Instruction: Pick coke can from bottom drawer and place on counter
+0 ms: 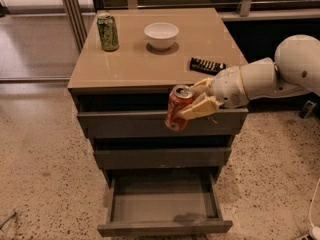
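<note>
My gripper [196,103] is shut on the coke can [177,109], a red-orange can with a silver top. It holds the can tilted in the air, in front of the top drawer face and just below the counter's front edge. The white arm reaches in from the right. The counter [135,59] is the glossy tan top of the grey cabinet. The bottom drawer [165,204] is pulled open below and shows nothing inside.
On the counter stand a green patterned can [108,32] at the back left, a white bowl [161,35] at the back middle and a black snack bar at the right. Speckled floor surrounds the cabinet. A metal post [75,14] stands behind left.
</note>
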{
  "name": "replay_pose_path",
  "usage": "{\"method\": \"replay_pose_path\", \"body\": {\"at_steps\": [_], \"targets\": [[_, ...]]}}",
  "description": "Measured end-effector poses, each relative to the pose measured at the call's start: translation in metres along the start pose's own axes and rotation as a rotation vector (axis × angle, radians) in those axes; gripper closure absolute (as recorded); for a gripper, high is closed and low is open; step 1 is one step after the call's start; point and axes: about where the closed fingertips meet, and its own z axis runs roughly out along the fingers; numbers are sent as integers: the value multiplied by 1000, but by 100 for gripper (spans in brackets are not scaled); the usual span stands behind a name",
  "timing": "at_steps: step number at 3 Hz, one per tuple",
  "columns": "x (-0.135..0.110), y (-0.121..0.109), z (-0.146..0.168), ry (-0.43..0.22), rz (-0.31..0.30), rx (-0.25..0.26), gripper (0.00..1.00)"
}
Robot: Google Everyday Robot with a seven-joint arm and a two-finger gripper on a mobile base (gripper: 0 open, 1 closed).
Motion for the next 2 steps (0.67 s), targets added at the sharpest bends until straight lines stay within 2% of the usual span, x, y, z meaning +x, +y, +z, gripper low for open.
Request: {"method": "replay_pose_path", "body": {"at_steps": [2], "targets": [[-45, -72, -6, 85, 48, 143, 100]]}}
